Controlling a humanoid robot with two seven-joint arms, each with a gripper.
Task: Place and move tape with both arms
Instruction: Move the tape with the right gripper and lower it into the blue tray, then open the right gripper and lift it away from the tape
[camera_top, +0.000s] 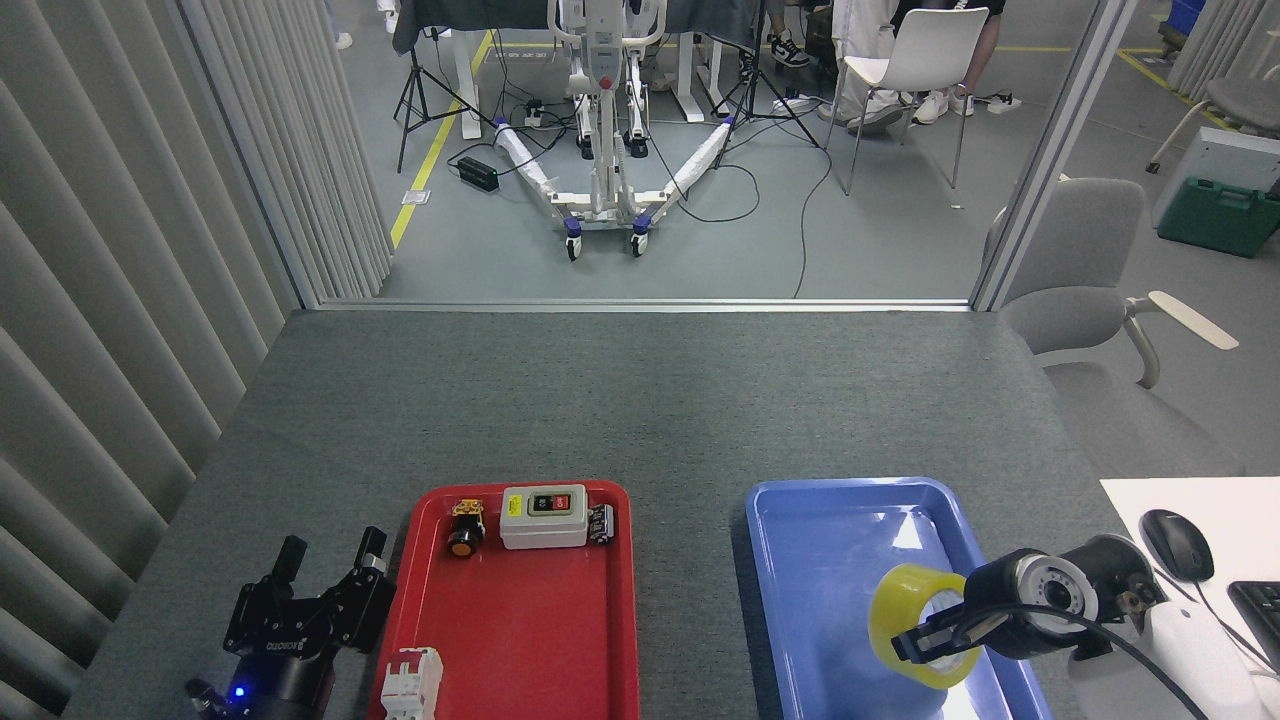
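Your right gripper (925, 642) is clamped on the tape (908, 622), over the blue tray (810, 560). Your left gripper (330, 568) stands spread wide, holding nothing.

One head camera looks forward and down over the near grey table (640, 400) toward the floor beyond.

The yellow tape roll (912, 625) stands tilted on edge, white core showing, over the blue tray's (800, 590) right side.
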